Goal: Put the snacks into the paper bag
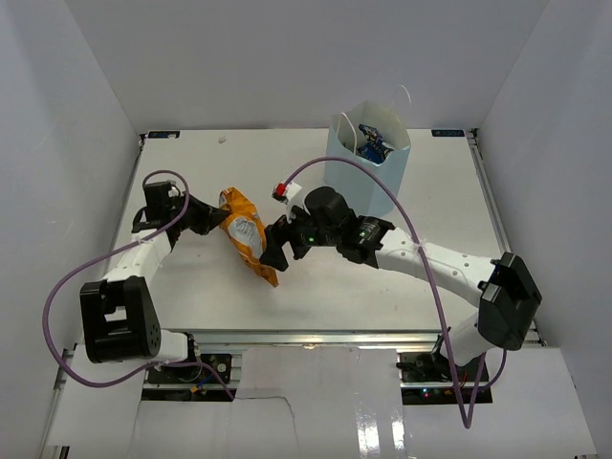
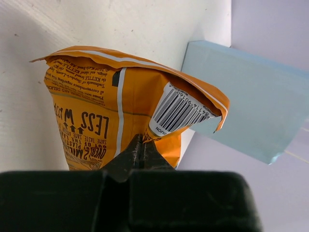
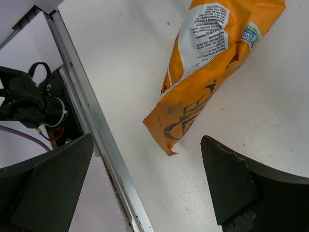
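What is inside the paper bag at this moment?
In the top view, the paper bag holds at least one blue-and-white packet, seen through the open mouth against the white interior. The bag's walls hide its lower part, so anything lying deeper cannot be seen.

"Could you tell what lay inside the paper bag point(image 1: 359, 186)?"

"No. From the top camera I caught only a blue-and-white scrap point(image 1: 375, 148) above the rim; the walls hid the rest. In my left wrist view, the housing of the left gripper point(image 2: 141, 145) covered the lower end of the orange chip bag point(image 2: 120, 111). The right wrist frame cropped its top."

"And the red bit point(image 1: 280, 188)?"

"Too small to name, tucked beside the right arm point(image 1: 430, 258)."
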Available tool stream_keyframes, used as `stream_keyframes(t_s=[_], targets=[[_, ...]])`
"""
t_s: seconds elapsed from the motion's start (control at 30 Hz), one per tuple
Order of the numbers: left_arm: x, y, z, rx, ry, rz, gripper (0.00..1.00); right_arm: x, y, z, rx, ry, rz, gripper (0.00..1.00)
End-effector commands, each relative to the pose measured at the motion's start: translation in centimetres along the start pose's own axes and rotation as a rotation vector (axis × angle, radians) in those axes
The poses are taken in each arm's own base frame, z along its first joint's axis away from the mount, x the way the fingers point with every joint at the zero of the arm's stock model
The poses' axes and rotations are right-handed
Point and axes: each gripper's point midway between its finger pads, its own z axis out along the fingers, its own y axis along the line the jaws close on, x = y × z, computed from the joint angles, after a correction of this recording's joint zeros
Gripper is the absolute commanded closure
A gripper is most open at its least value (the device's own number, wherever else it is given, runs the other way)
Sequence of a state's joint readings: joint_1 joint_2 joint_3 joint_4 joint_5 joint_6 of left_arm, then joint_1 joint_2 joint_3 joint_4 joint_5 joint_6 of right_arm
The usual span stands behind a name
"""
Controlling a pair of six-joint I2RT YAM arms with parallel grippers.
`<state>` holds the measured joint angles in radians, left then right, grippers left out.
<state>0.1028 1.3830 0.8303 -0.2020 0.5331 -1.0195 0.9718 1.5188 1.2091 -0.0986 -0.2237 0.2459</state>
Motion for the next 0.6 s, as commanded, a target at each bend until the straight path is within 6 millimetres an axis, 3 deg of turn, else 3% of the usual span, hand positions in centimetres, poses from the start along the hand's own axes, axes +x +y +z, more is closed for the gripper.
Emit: stream_keyframes(t_s=[0.0,0.17,0.43,0.57], targets=[[-0.5,-3.3,-1.2,0.120,-0.039,-0.030,1.00,-0.5,-1.9,0.7,0.100,-0.016,-0.056,0.03],[-0.2,-4.0,-1.3,0.153,-0.029,-0.057,1.00,0.9,-3.0,1.9,0.160,-0.002,-0.103,0.03],[0.6,-4.3,-1.9,0.179,-0.009,-0.079,1.00,-0.8,-4.3,4.9,0.198,-0.060,-0.137,0.00],[1.1,-4.2,-2.1,0.195,0.002,-0.099,1.00,-0.9,-4.5,5.8,0.193,-0.068,-0.143,0.19]])
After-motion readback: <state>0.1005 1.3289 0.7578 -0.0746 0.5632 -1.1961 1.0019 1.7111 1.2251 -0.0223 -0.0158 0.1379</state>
